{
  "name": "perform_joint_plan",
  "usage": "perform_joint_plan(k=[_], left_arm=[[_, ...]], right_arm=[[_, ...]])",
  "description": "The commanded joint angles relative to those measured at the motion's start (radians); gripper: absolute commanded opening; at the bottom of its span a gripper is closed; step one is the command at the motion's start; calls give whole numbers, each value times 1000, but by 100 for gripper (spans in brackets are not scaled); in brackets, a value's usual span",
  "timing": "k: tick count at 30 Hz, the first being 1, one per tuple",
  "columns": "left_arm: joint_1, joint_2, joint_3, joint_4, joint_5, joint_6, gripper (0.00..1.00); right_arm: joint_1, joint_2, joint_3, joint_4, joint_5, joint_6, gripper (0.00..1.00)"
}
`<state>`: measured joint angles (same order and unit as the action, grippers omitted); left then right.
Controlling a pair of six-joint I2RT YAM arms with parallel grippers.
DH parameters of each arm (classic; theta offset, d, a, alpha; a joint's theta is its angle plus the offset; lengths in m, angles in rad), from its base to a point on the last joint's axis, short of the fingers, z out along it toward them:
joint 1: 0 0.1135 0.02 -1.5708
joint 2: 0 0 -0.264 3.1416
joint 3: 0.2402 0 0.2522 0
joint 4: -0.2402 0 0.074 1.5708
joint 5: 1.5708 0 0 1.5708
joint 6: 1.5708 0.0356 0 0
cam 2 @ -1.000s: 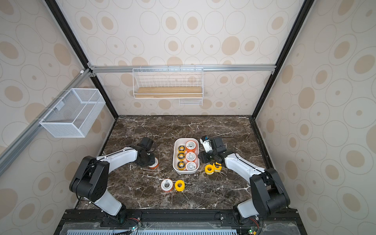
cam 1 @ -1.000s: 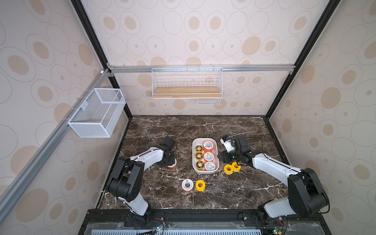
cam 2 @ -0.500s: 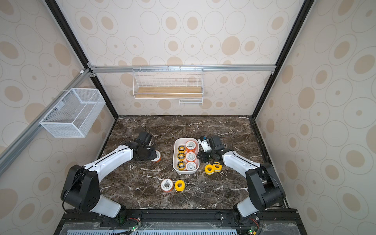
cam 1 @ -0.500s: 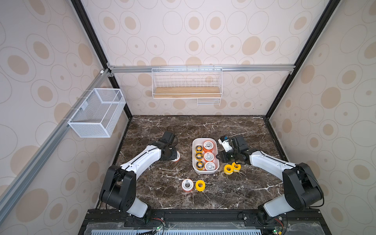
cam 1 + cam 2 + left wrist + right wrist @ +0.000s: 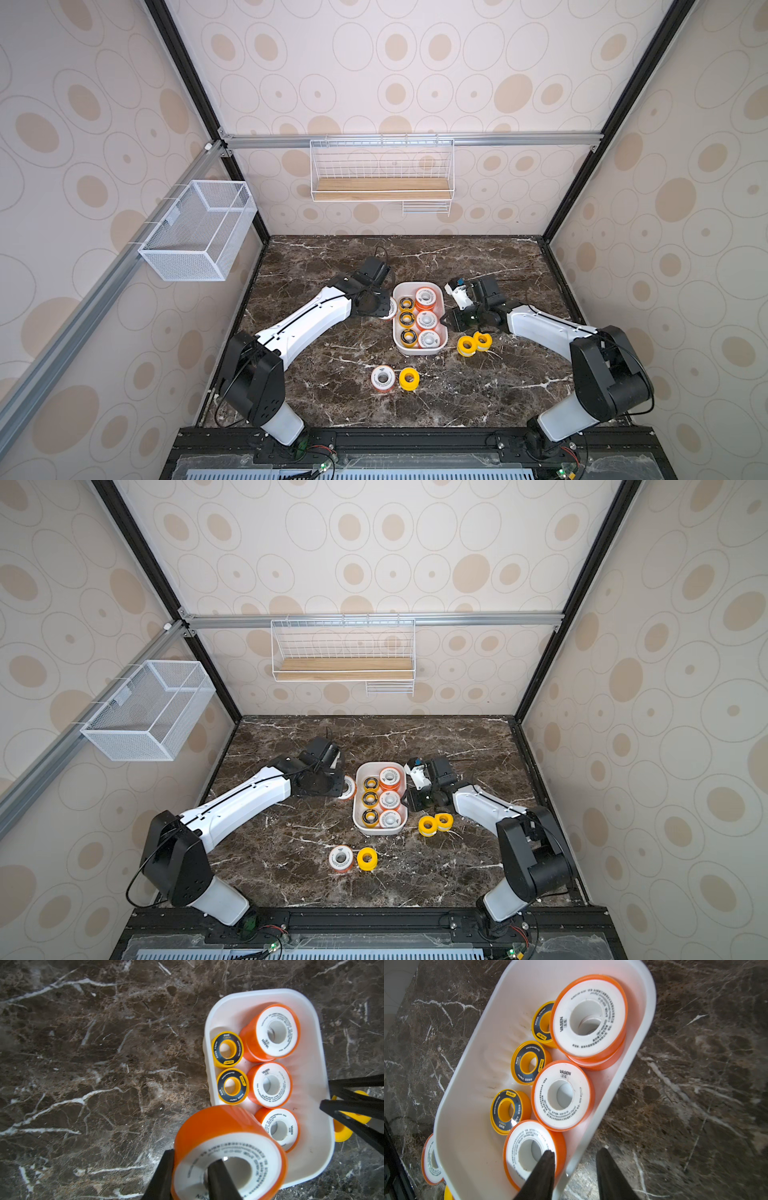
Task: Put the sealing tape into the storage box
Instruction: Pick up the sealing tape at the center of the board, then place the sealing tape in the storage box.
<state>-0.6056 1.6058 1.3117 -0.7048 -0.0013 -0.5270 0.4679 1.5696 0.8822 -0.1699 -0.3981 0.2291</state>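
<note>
The left gripper [image 5: 193, 1156] is clamped on a white-faced, orange-rimmed sealing tape spool [image 5: 228, 1142], with one finger inside the hollow core and the other on the outer rim. In both top views the held spool [image 5: 391, 309] [image 5: 348, 788] is just outside the left long wall of the white, rounded-rectangular plastic storage box [image 5: 420, 353], which stands on the dark brown marble tabletop [image 5: 332, 365]. The box contains a column of three yellow spools with dark faces [image 5: 527, 1062] and a column of orange-rimmed spools [image 5: 562, 1095]; the one farthest from the robot's bases is stacked on another. The right gripper [image 5: 576, 1150] stands partly open astride the box's right wall, one finger over a boxed spool and the other outside, gripping nothing. Outside the box, two solid yellow spools [image 5: 466, 345] lie near the right gripper. An orange-rimmed spool [image 5: 382, 377] and a yellow spool [image 5: 409, 378] lie side by side nearer the bases.
</note>
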Motion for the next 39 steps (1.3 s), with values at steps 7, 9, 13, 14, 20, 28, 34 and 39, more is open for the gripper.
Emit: perform_joint_plan(k=[7,9,13,14,20,28,34,39], left_arm=[[-58,147,141,-22,93,1,26],[-66,170,159,-17,103,1,26],[-72,218,194,-12,123,0,26],[-74,232,203,-10,132,-1,26],[-83,310,259,-7,165,1,27],[-93,375,295,-6,193,7,27],[-95,409,316,-5,202,7,27],[-95,439,334,-6,206,9,27]], right_arm=[[-12,19,26,4,-70,10,32],[-12,25,29,4,-85,8,31],[-11,36,36,3,-107,8,30],[-12,38,38,2,-112,8,30],[-12,43,41,3,-131,6,29],[-12,48,44,0,-135,7,29],[-12,50,46,-2,-143,6,29],[-11,55,48,-5,-146,6,29]])
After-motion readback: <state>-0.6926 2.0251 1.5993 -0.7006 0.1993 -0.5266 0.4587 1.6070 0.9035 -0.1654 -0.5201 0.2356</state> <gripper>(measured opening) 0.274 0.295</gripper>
